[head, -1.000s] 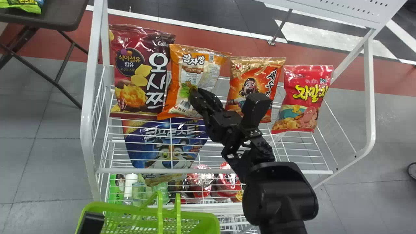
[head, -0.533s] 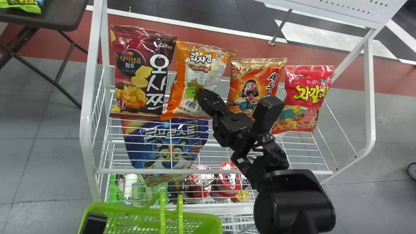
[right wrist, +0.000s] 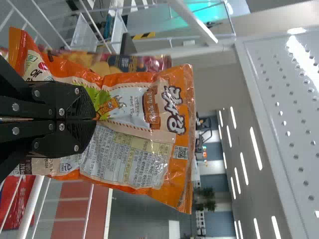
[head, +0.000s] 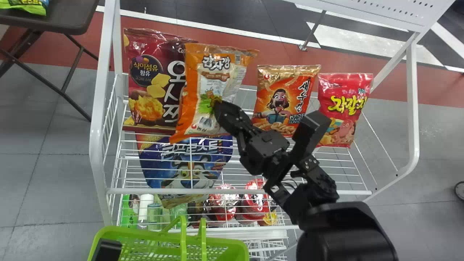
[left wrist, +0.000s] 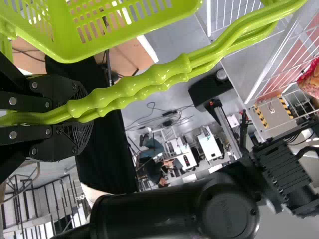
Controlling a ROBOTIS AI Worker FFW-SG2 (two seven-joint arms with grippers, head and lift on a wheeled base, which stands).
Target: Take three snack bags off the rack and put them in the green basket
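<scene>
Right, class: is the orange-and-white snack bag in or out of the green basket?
Out. The right hand grips the orange-and-white snack bag at the rack, apart from the green basket that the left hand holds.

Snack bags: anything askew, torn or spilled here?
Nothing looks torn or spilled. The orange bag is tilted and bunched, but the right gripper is pinching it, so that looks normal. The pink-red bag leans a little on the rack.

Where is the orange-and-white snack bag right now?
The orange-and-white snack bag is gripped in the right hand, left of centre in the head view, partly covering the maroon bag.
</scene>
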